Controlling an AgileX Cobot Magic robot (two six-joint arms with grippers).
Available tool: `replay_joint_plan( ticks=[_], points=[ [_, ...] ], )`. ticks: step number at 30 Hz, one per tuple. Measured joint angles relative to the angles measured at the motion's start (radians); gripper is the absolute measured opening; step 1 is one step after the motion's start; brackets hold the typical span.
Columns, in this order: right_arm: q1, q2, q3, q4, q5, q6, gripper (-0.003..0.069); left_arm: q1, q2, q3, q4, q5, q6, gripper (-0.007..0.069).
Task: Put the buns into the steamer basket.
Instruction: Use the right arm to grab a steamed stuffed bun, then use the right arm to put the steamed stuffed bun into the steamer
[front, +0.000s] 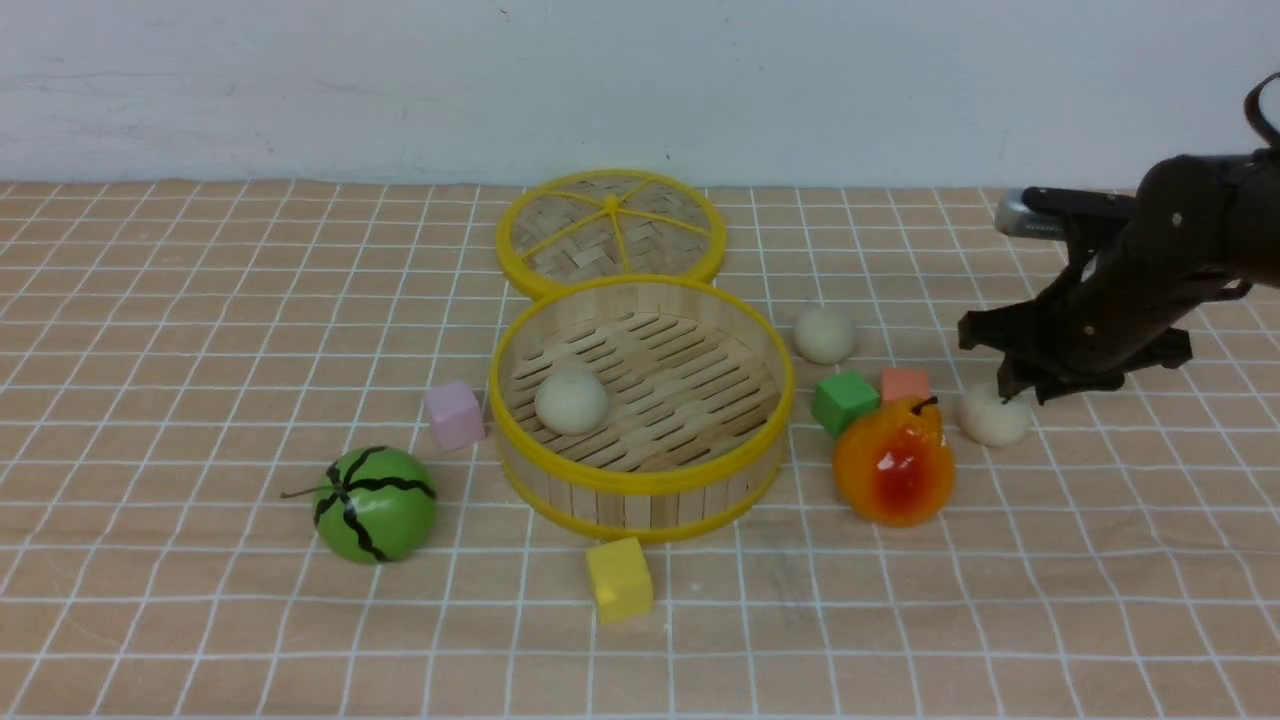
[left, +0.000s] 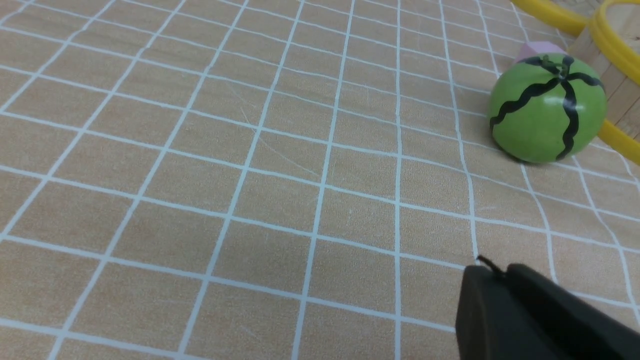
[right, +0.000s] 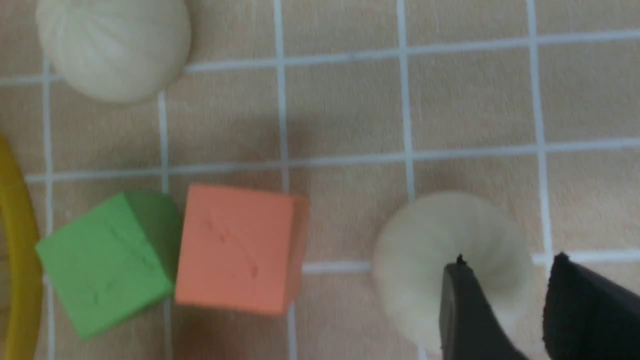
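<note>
- Fingers of my right hand (right: 510, 257) stand apart, with a gap between their tips, over the outermost bun to the right of the steamer basket; whether they touch it, I cannot tell. Fingers of my left hand (left: 500, 265) are narrow, drawn together, with no object held, out to the left of the basket.
- Bench (front: 200, 640): its grid-patterned cover runs beneath the steamer basket and everything around it.
- Steamer basket (front: 640, 509): round, yellow-rimmed, slatted inside, upright and open at the top; I take my places from it.
- Woven lid (front: 560, 225): just beyond the basket's far side, its yellow spokes showing.
- Toy watermelon (front: 375, 505): left of the basket and toward me, green with black stripes.
- Orange pear (front: 893, 470): right of the basket, near the green block.
- Buns, all pale: one (front: 571, 400) lies inside the basket, by its left wall; another (front: 825, 335) is just beside the basket, on its far right; the third (front: 992, 415) is farther right, past the pear.
- Blocks: yellow (front: 620, 580) on the basket's near side, lilac (front: 455, 415) to its left, green (front: 845, 402) just to its right, salmon (front: 905, 385) beside the green one.
</note>
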Motion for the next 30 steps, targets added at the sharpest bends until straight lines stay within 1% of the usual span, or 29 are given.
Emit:
replay_joint_plan(
  ticks=[4,7,9,11,12,13,15,18,20,21,22,25,27,30],
  points=[
    [0.000,0.036,0.000,0.037,-0.059,0.002,0.0239,0.000,0.000,0.000,0.000,0.000,0.000,0.0039],
    [0.000,0.052,-0.001,0.050,-0.065,0.003,0.0239,0.000,0.000,0.000,0.000,0.000,0.000,0.0039],
    [0.000,0.055,-0.002,0.053,-0.065,0.003,0.0226,0.000,0.000,0.000,0.000,0.000,0.000,0.0039],
    [0.000,0.055,-0.004,0.054,-0.063,0.003,0.0183,0.000,0.000,0.000,0.000,0.000,0.000,0.0039],
    [0.000,0.055,-0.008,0.057,-0.057,0.003,0.0137,0.000,0.000,0.000,0.000,0.000,0.000,0.0039],
    [0.000,0.055,-0.012,0.057,-0.052,0.003,0.0110,0.000,0.000,0.000,0.000,0.000,0.000,0.0039],
    [0.000,0.055,-0.039,0.061,-0.010,0.003,0.0013,0.000,0.000,0.000,0.000,0.000,0.000,0.0044],
    [0.000,0.050,-0.071,0.061,0.035,0.003,0.0000,0.000,0.000,0.000,-0.001,0.000,0.000,0.0048],
    [0.001,0.028,-0.141,0.075,0.112,0.003,0.0000,0.000,0.000,0.000,-0.001,0.000,0.000,0.0052],
    [0.001,0.026,-0.146,0.075,0.112,0.003,0.0000,0.000,0.000,0.000,-0.001,0.000,0.000,0.0052],
    [0.007,0.006,-0.188,0.097,0.153,-0.006,0.0000,0.000,0.000,0.000,-0.001,0.000,0.000,0.0055],
    [0.037,-0.044,-0.253,0.172,0.203,-0.052,0.0000,0.000,0.000,0.000,-0.001,0.000,0.000,0.0057],
    [0.071,-0.068,-0.269,0.241,0.222,-0.099,0.0000,0.000,0.000,0.000,-0.001,0.000,0.000,0.0058],
    [0.148,-0.067,-0.272,0.345,0.234,-0.170,0.0000,0.000,0.000,0.000,-0.001,0.000,0.000,0.0065]
  ],
)
